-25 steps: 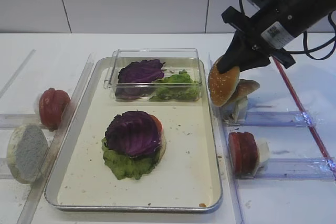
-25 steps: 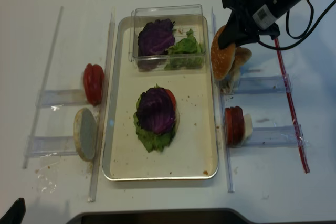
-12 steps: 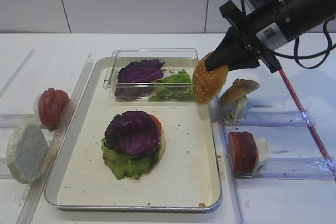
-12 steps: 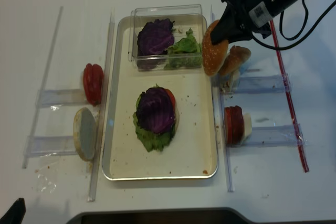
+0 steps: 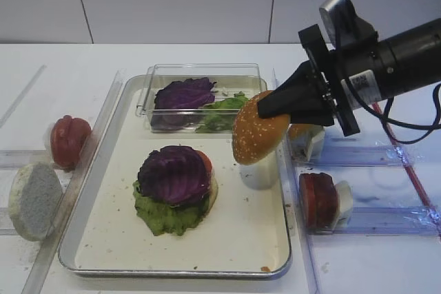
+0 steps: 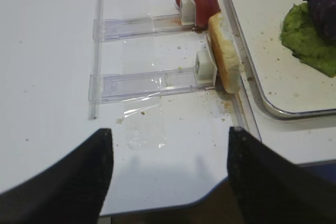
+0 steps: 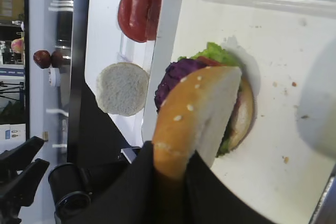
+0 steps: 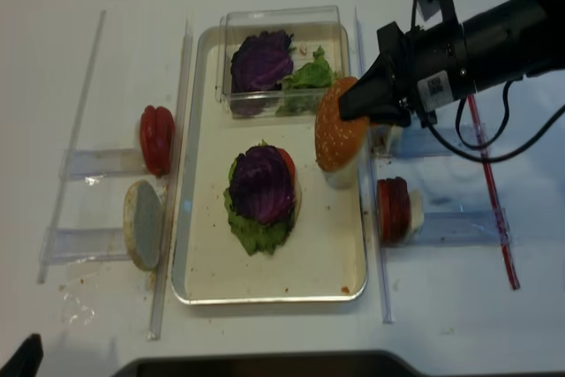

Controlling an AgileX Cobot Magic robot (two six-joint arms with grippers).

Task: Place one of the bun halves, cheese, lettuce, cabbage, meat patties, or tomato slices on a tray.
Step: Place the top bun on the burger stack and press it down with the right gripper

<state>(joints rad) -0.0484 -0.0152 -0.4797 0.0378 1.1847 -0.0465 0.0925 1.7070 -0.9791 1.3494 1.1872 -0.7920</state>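
Golden-brown sesame bun top (image 5: 258, 135) is carried over the right side of the tray (image 5: 89, 225), clear of the floor, right of the stack of lettuce (image 5: 165, 213) and cabbage (image 5: 173, 173). Right gripper (image 5: 265, 109) fingers clamped on its upper edge.

Right wrist: bun on edge, dome facing left, cut face right, long axis along the fingers. Stack sits beyond it.

Left wrist: left gripper (image 6: 168, 169) fingers apart, holding nothing, parked over the table.

Overhead: transport step, I'd say. Next move probably: shift left over the stack, tip dome-up, lower, let go.
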